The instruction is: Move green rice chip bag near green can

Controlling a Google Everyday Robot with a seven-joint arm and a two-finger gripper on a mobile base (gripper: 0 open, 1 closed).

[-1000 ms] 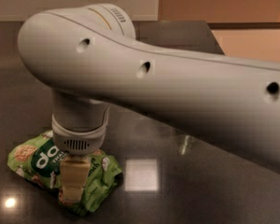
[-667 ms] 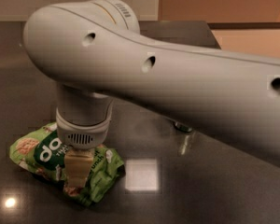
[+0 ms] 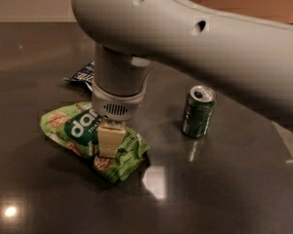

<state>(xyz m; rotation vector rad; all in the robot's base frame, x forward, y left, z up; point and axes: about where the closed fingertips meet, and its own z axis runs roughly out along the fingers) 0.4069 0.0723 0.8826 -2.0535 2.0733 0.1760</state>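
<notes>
Tabletop (image 3: 234,189), fingers (image 3: 109,141) pinching green rice chip bag (image 3: 68,126)

One close camera looked obliquely across the table (image 3: 234,199), the arm (image 3: 224,48) crossing its top; the end effector (image 3: 109,143) sat near left, on the green rice chip bag (image 3: 68,126).

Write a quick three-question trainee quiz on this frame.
1. True or false: the can stands upright.
2. The gripper is down on: A) the bag B) the can C) neither.
3. Does the bag touch the can?
Key: 1 true; 2 A; 3 no, they lie apart.
</notes>
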